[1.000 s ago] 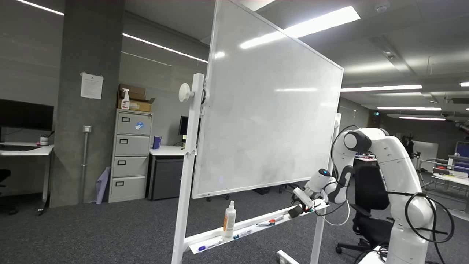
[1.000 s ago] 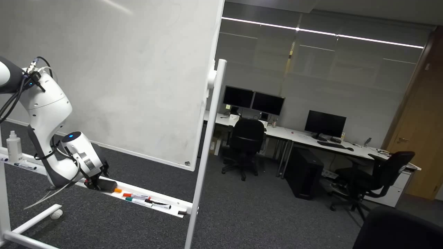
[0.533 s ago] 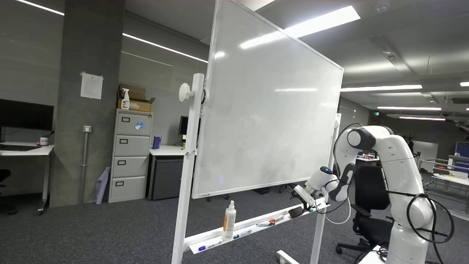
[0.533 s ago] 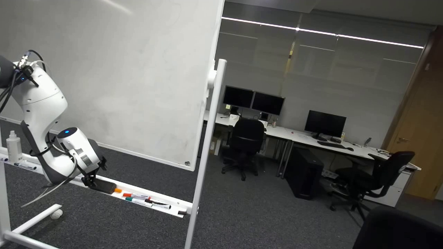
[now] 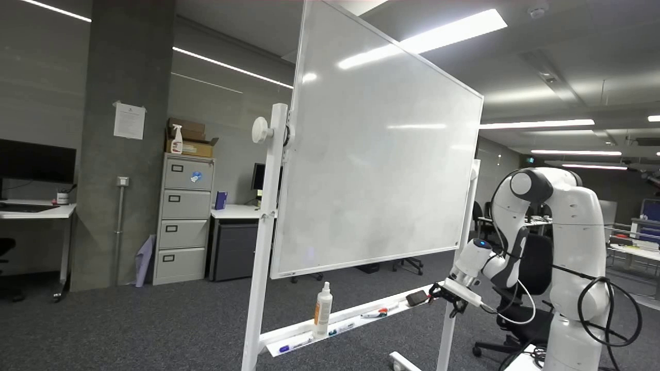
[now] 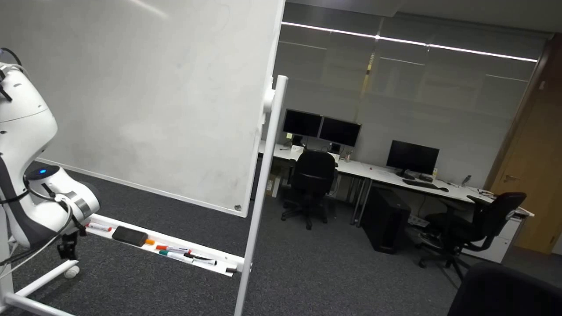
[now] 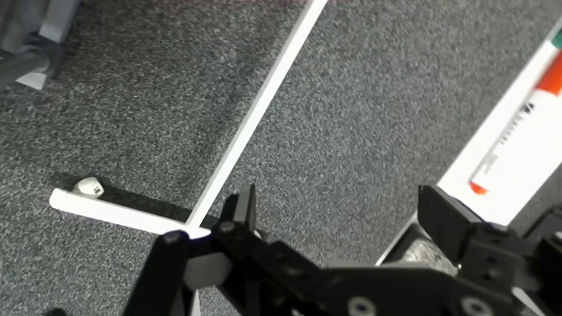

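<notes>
Our claw (image 7: 337, 206) is now backing off from the eraser (image 6: 130, 235), spread wide with nothing in it. The eraser just sits on the tray (image 6: 222, 267) beside an orange cap (image 6: 150, 242), so we'd call this release clean.

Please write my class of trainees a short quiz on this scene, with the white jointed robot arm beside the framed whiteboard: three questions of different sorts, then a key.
1. True or false: the black two-fingered gripper has its jaws open.

2. Where is the dark rectangular block?
A. Between the gripper's jaws
B. On the long, narrow white tray
C. On the dark grey carpet

3. In an exterior view, which object stands upright on the tray?

Key:
1. True; the jaws stand apart with nothing gripped.
2. B.
3. The white plastic bottle with an orange label.
</notes>
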Tool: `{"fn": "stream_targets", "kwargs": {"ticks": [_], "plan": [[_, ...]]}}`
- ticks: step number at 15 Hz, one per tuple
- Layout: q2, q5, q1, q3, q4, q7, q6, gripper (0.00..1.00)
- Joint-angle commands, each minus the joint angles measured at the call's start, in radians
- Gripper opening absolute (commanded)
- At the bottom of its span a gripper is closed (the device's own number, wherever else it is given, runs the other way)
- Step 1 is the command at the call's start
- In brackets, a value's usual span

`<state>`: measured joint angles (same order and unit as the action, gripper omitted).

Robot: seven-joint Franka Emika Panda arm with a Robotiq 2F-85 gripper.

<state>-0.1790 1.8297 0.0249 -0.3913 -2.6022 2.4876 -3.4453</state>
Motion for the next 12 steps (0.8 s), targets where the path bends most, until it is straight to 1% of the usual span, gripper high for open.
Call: {"fn": "stream_targets", "kwargs": {"ticks": [1, 4, 7, 8, 9, 10, 12], "plan": [[0.127, 0.225, -0.019, -0.056, -0.117, -0.027, 0.080, 1.00], [0.177, 0.391, -0.038, -0.082, -0.139, -0.026, 0.157, 1.00], [0.235, 0.488, -0.045, -0.079, -0.139, -0.046, 0.219, 1.00], [0.276, 0.370, 0.067, 0.012, -0.166, -0.214, 0.242, 1.00], [0.304, 0.473, -0.026, -0.045, -0.140, -0.094, 0.246, 1.00], [0.343, 0.453, -0.012, -0.026, -0.143, -0.120, 0.244, 1.00], [0.404, 0.442, -0.004, -0.007, -0.138, -0.114, 0.228, 1.00]]}}
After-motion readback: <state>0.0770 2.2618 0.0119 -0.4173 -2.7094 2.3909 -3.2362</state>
